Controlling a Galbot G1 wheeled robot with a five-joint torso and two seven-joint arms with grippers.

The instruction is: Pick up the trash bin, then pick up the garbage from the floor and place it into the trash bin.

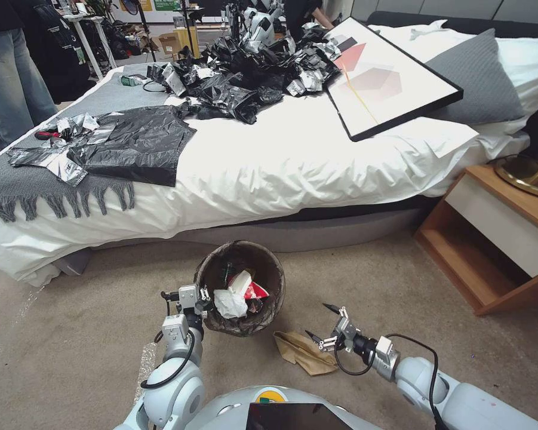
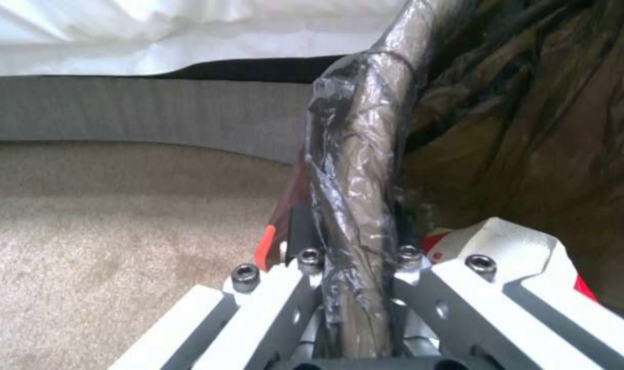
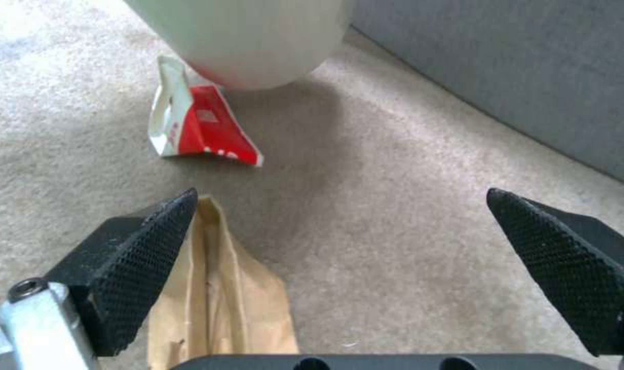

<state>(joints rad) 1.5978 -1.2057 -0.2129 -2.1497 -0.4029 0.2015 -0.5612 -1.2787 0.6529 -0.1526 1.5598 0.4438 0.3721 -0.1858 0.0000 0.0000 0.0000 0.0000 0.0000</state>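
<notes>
Carpeted floor (image 1: 400, 310) beside bed: left gripper (image 1: 204, 294) clamps trash bin (image 1: 269, 269) rim, apparently lifted; right gripper (image 1: 323, 325), jaws spread, hovers beside brown paper bag (image 1: 304, 352).

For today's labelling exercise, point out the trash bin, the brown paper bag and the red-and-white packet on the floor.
trash bin (image 1: 210, 270), head view, lined rim
brown paper bag (image 1: 301, 352), head view, middle
red-and-white packet (image 3: 206, 128), right wrist view, red face

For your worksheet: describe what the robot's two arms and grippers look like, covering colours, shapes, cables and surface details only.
Both arms are glossy white, rounded segments with black cables looping outside near the wrists. The left gripper has silver-grey metal blocks with dark hex screws on its white finger links. The right gripper is a silver metal body carrying two black, wedge-shaped fingertips with a cross-hatched grip texture.
</notes>
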